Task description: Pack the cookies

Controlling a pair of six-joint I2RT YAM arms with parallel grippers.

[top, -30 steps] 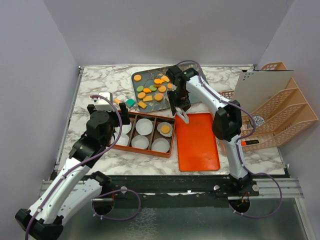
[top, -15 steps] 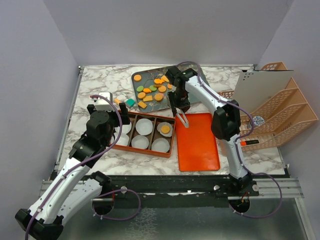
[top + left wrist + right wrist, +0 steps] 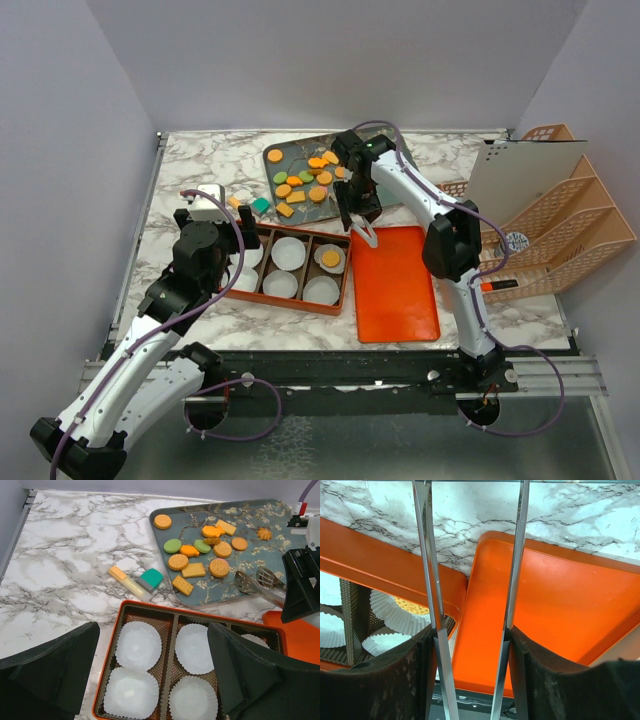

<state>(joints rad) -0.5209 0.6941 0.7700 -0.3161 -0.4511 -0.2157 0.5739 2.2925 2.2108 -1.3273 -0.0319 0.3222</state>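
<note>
Steel tongs (image 3: pixel 247 583) are clamped in the right gripper (image 3: pixel 470 642), blades sprung apart with nothing between their tips. They hang over the seam between box (image 3: pixel 150 605) and orange lid (image 3: pixel 545 595). Above the box's left side, the left gripper (image 3: pixel 152 650) is spread wide and empty.

Likely step: reach to the blue tray (image 3: pixel 280 515) for a biscuit. Best to come in low, straddle one lying apart from its neighbours, and squeeze gently.

Most cookies (image 3: pixel 218 567) lie on the tray. One orange round (image 3: pixel 329 259) rests in a paper cup. The other cups (image 3: pixel 138 645) in view hold nothing.
</note>
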